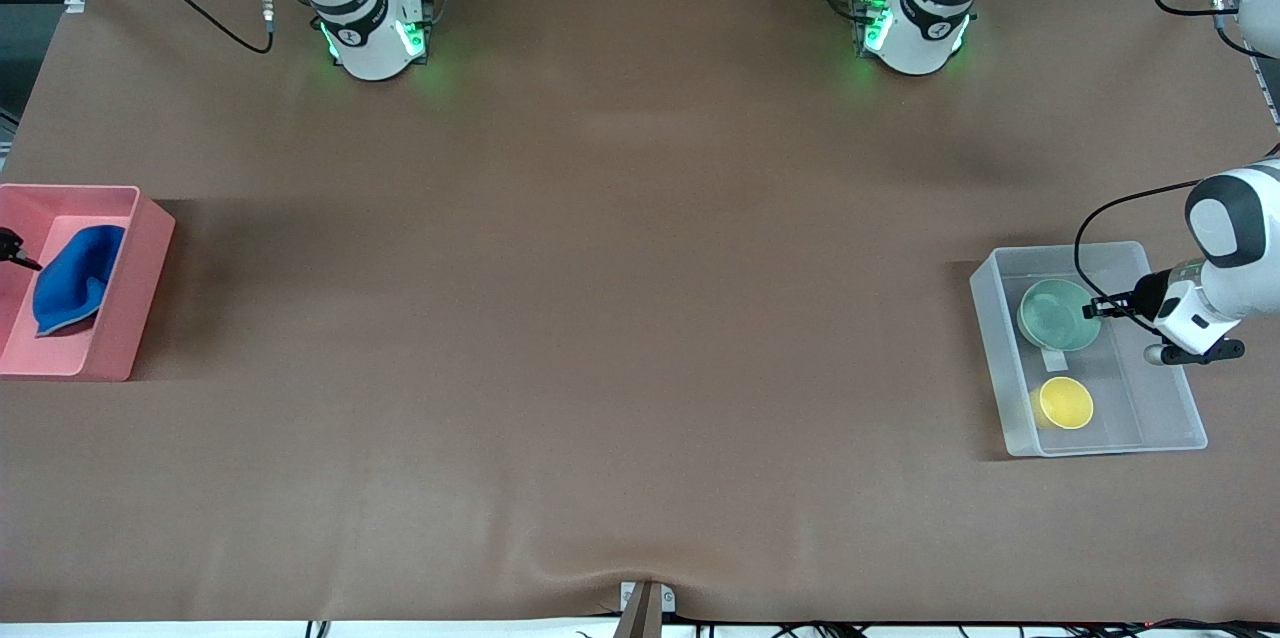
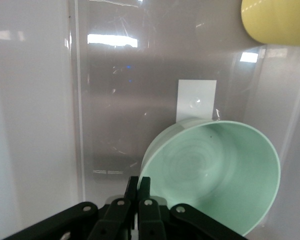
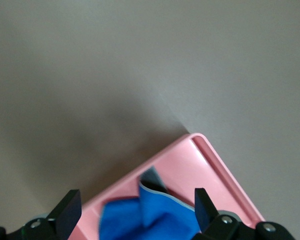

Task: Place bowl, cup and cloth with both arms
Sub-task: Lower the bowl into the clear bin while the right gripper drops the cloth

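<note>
Left wrist view: left gripper (image 2: 138,186) clamped on bowl (image 2: 215,172) rim.

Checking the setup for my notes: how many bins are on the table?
2: a pink bin at the right arm's end holding the blue cloth, a clear bin at the left arm's end holding bowl and cup.

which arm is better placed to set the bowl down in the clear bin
Left. The left gripper is shut on the bowl's rim, over the clear bin. The right gripper is open over the pink bin.
</note>
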Robot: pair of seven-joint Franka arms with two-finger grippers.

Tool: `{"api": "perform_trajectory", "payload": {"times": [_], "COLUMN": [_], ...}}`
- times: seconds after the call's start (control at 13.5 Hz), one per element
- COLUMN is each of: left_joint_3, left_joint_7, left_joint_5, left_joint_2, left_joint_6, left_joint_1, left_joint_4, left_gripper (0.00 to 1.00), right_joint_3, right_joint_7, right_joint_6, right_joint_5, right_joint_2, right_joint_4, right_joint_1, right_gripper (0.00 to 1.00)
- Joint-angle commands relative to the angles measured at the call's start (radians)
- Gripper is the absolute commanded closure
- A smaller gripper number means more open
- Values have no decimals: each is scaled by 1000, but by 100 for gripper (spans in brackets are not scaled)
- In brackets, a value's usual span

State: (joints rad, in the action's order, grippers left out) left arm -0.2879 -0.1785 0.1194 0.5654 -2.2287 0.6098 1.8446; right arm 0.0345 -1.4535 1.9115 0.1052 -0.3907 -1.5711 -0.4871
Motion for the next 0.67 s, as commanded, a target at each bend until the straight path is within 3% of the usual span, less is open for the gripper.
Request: {"api": "perform_trajectory", "payload": {"times": [0.0, 0.07, 0.15, 0.22, 0.3, 0.59], "left_joint_3": [-8, -8, -8, -11, -16, -39], "left_joint_7": [-25, -25, -25, -15, -13, -10], "left_joint_5": [26, 26, 26, 26, 26, 26], "left_joint_2": [5, 5, 1, -4, -10, -44], "left_joint_6": [-17, -14, -12, -8, -8, 33], "left_joint_1": [7, 7, 7, 1, -1, -4], "left_joint_4": [-2, -2, -4, -5, -5, -33], "left_gripper": [69, 37, 23, 18, 1, 0], "right_joint_3": [7, 7, 8, 8, 7, 7], "right_joint_7": [128, 174, 214, 255, 313, 643], "right_joint_6": [-25, -35, -46, -58, -69, -149], "right_joint_5": [4, 4, -1, -1, -1, -48], "right_joint_2": [79, 91, 98, 99, 111, 159], "right_joint_4": [-70, -78, -78, -78, -78, -75], "right_joint_1": [45, 62, 77, 96, 117, 240], "right_gripper": [0, 0, 0, 0, 0, 0]}}
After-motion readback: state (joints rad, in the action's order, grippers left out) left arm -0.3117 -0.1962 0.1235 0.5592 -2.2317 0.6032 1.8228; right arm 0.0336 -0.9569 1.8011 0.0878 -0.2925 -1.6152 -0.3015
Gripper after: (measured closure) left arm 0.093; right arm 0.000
